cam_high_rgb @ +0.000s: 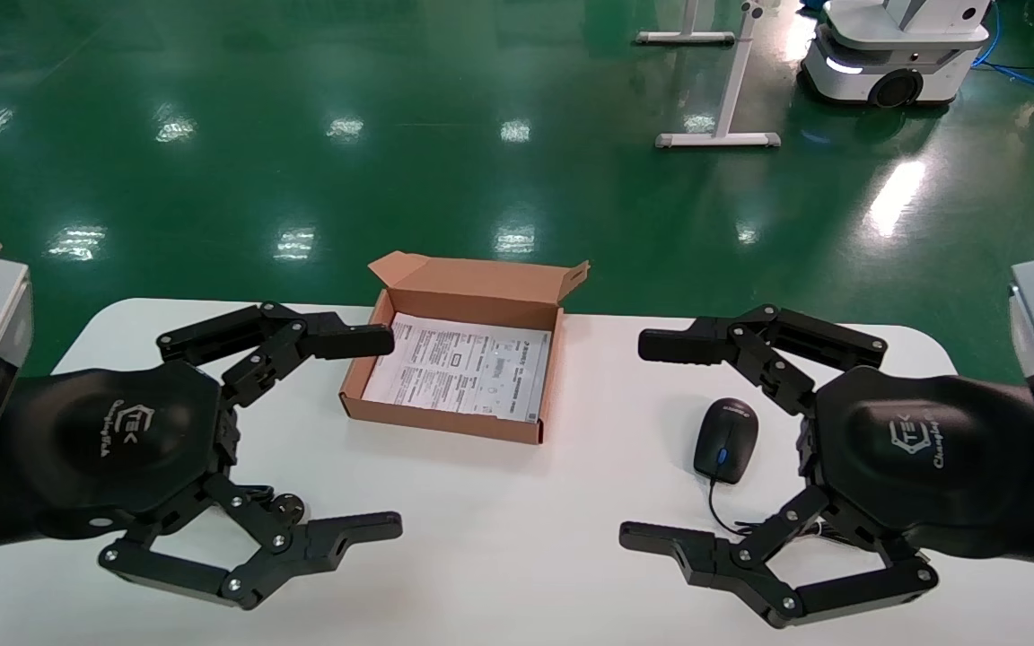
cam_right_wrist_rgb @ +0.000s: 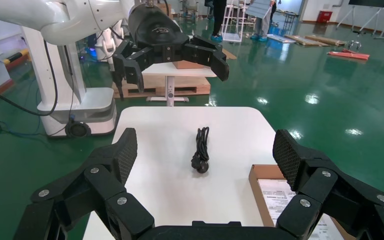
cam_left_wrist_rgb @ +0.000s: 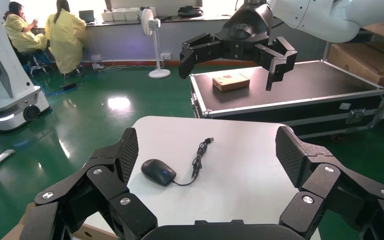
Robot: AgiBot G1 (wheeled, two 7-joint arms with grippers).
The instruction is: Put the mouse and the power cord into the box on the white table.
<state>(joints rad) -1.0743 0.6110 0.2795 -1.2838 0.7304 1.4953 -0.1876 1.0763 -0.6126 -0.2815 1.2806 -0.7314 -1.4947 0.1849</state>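
I see the white table (cam_high_rgb: 499, 547) with the box (cam_high_rgb: 459, 363) open at its far edge, flap up and the printed sheet showing. My left gripper (cam_high_rgb: 373, 431) hovers spread wide just left of the box, my right gripper (cam_high_rgb: 652, 440) equally spread to its right. The power cord (cam_right_wrist_rgb: 201, 150) lies bundled left of the box; the mouse (cam_high_rgb: 726, 439) sits right of it, beside the right gripper.

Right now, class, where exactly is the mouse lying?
In the head view the mouse lies on the white table, to the right of the box, beside the open right tool.
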